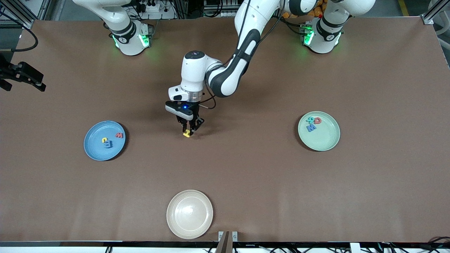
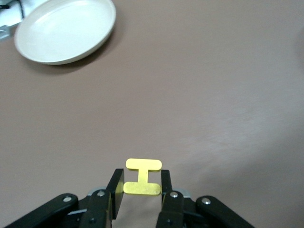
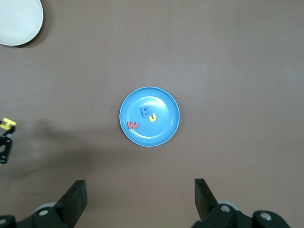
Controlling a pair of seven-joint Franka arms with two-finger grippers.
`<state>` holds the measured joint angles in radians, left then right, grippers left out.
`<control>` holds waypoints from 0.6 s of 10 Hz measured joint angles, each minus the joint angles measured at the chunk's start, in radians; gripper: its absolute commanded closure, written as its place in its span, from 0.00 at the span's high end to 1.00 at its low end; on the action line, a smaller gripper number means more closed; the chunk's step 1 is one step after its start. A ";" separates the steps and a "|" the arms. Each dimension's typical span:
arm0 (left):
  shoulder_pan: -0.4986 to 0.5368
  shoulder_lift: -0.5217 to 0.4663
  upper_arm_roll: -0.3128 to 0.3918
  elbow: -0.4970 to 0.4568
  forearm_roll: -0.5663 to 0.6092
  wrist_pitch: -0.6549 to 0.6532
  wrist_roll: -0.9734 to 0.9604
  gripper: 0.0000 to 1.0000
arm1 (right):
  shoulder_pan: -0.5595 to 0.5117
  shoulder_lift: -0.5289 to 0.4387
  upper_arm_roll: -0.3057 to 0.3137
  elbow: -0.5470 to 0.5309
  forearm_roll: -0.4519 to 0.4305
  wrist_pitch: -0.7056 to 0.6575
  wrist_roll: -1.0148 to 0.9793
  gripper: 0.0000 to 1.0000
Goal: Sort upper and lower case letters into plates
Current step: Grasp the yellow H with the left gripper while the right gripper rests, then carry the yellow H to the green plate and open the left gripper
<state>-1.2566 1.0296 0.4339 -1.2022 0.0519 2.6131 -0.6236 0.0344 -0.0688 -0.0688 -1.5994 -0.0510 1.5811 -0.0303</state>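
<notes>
My left gripper [image 1: 188, 130] is shut on a yellow letter H [image 2: 142, 176] low at the middle of the table; the fingers [image 2: 115, 185] grip its lower bar. The sky blue plate [image 1: 92, 149] at the right arm's end holds a red W [image 1: 119, 135], a yellow letter [image 1: 104, 140] and a blue letter [image 1: 108, 144]. The mint green plate [image 1: 325, 140] at the left arm's end holds a teal letter [image 1: 310, 119], a red O [image 1: 317, 120] and a blue M [image 1: 311, 128]. My right gripper [image 3: 138, 190] is open and empty, high over the blue plate [image 3: 161, 130].
A cream-white plate [image 1: 190, 228] lies empty near the front edge, nearer the camera than the held letter. My black right gripper juts into the front view at the right arm's end. Brown table surface lies bare between the plates.
</notes>
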 measured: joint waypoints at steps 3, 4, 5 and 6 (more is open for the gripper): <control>0.068 -0.161 -0.032 -0.236 -0.001 -0.015 0.151 0.07 | 0.000 0.000 0.000 0.000 0.000 -0.001 0.000 1.00; 0.096 -0.240 -0.040 -0.330 -0.001 -0.036 0.210 0.07 | 0.000 0.000 0.000 0.000 0.000 -0.001 0.000 1.00; 0.127 -0.333 -0.044 -0.422 -0.001 -0.085 0.289 0.07 | 0.000 0.000 0.000 0.000 0.000 -0.001 0.000 1.00; 0.164 -0.428 -0.046 -0.498 -0.001 -0.165 0.375 0.07 | 0.000 0.000 0.000 0.000 0.000 -0.001 0.000 1.00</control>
<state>-1.0930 0.6020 0.3875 -1.7004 0.0509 2.4480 -0.2491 0.0343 -0.0688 -0.0688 -1.5991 -0.0510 1.5796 -0.0302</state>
